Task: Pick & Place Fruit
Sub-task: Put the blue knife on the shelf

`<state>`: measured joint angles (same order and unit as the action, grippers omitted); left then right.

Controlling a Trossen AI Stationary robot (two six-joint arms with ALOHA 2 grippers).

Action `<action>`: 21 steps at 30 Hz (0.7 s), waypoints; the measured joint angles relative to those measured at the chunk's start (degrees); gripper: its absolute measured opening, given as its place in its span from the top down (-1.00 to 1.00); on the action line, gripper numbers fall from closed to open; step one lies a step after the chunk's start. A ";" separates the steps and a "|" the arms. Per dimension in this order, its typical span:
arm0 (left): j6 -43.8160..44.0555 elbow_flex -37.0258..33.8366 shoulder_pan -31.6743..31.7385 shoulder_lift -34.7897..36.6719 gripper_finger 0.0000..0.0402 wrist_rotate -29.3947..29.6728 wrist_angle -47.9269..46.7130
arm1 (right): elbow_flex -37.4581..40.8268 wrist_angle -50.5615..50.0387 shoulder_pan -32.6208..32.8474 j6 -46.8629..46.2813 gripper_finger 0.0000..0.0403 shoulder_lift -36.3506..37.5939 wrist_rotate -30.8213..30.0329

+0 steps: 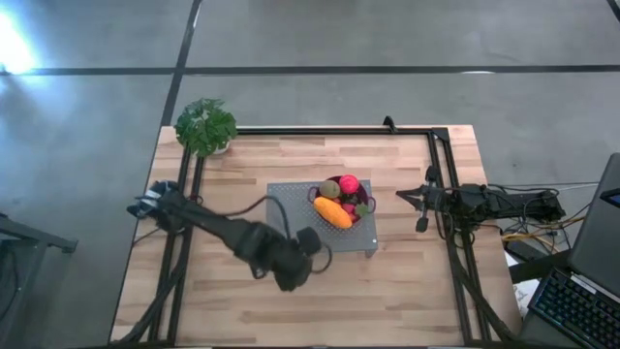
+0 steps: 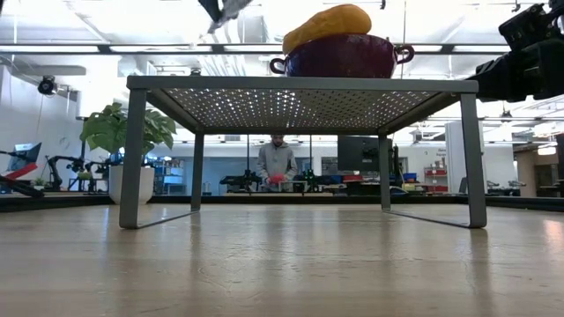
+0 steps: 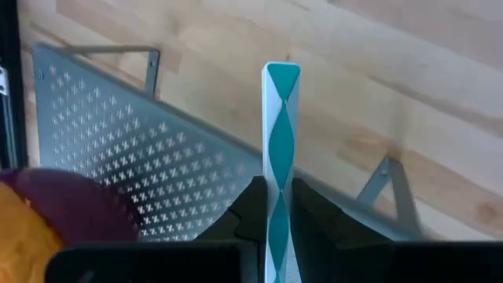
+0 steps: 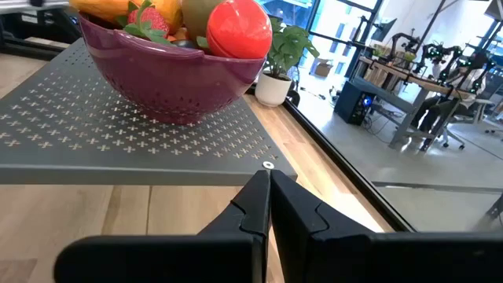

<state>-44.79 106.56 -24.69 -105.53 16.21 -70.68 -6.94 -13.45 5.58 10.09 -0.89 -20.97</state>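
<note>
A: Right, start at the left gripper [image 3: 277, 216]: its dark fingers are clamped on a slim white-and-teal strip [image 3: 280, 149], pointing forward over the grey perforated metal rack [image 3: 149, 169].

B: And the fruit?

A: Just beside that gripper, off to one side, piled in a round purple colander bowl [image 1: 359, 217] on top of the rack: a long orange piece [image 1: 332, 212], a pink-red ball [image 1: 349, 184], a brown-green oval [image 1: 329, 189], and small red strawberries [image 4: 148, 21].

B: What could go wrong?

A: I judge the strip is the hazard. With the jaws full, that gripper cannot take any fruit, and a swing towards the bowl might nick the orange piece or shove the bowl across the rack. The thin strip could also twist in the grip.

B: The other arm?

A: The right gripper [image 4: 267, 196] waits with its fingers closed on nothing, near the far side of the bowl, low by the rack's edge.

B: Further out?

A: A pale wooden table [image 1: 407, 291] framed by black rails, a leafy potted plant [image 1: 205, 126] at one corner. Beyond, a bright workshop with desks, and a person [image 2: 277, 163] standing well apart.
</note>
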 joint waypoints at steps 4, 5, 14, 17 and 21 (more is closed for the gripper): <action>-4.49 0.11 2.81 1.57 0.80 -1.91 -0.56 | 0.00 0.00 0.00 -0.02 0.96 0.00 0.00; -5.69 0.16 3.27 2.03 0.80 -2.48 -0.71 | 0.00 0.00 0.00 0.00 0.96 0.02 0.00; -15.27 0.04 10.31 6.14 0.80 -12.26 -0.50 | 0.00 0.00 -0.02 -0.02 0.96 0.02 0.00; -18.84 0.02 13.36 6.14 0.80 -15.37 -1.09 | 0.00 0.00 -0.02 0.00 0.96 0.00 0.00; -22.60 -0.11 17.29 5.84 0.80 -20.96 -1.43 | 0.00 0.00 -0.01 -0.01 0.96 0.00 0.00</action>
<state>-67.39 106.45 -7.40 -99.69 -4.76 -72.11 -6.94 -13.45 5.58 10.07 -0.89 -20.97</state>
